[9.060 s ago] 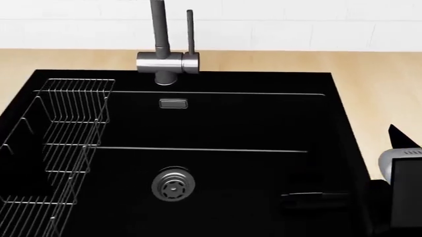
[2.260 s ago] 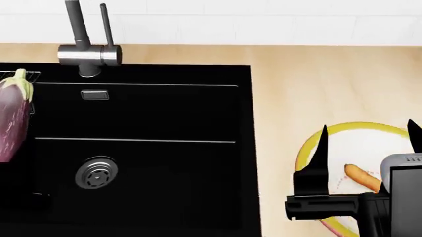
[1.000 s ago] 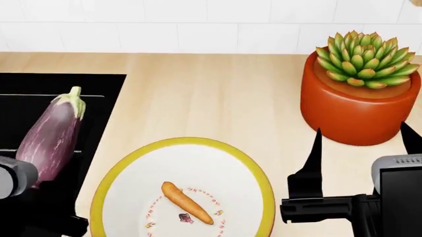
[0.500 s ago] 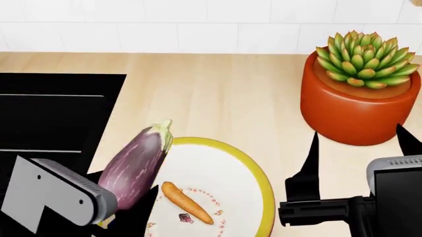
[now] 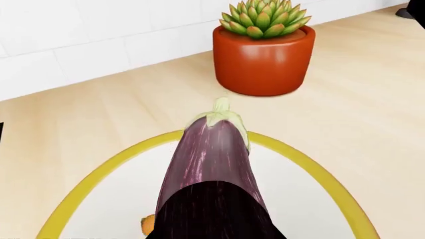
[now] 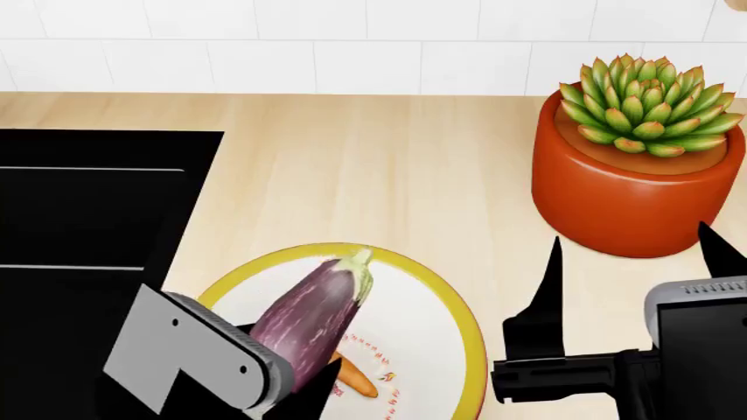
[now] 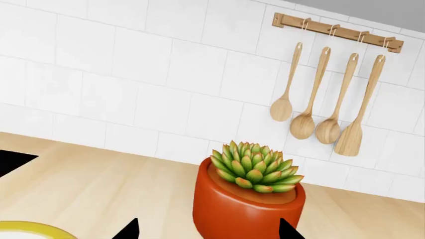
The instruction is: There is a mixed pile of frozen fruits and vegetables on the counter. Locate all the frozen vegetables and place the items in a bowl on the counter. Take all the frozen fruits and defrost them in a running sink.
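Observation:
A long purple eggplant (image 6: 313, 315) with a pale green cap hangs tilted over the white, yellow-rimmed bowl (image 6: 463, 325), with my left gripper (image 6: 297, 385) shut on its lower end. In the left wrist view the eggplant (image 5: 212, 164) fills the middle and hides the jaws, with the bowl (image 5: 99, 174) under it. The orange carrot (image 6: 359, 378) lies in the bowl, partly hidden by the eggplant; a bit of the carrot (image 5: 147, 225) also shows in the left wrist view. My right gripper (image 6: 631, 254) stands open and empty to the right of the bowl. The frozen fruits are out of view.
An orange pot with a green succulent (image 6: 631, 175) stands on the beige counter (image 6: 373, 166) behind my right gripper (image 7: 207, 231). The black sink (image 6: 82, 227) lies left of the bowl. Wooden spoons (image 7: 325, 99) hang on the tiled wall.
My left arm has carried the eggplant rightward from over the sink's edge to above the bowl, now covering part of the carrot. The right gripper has hardly moved.

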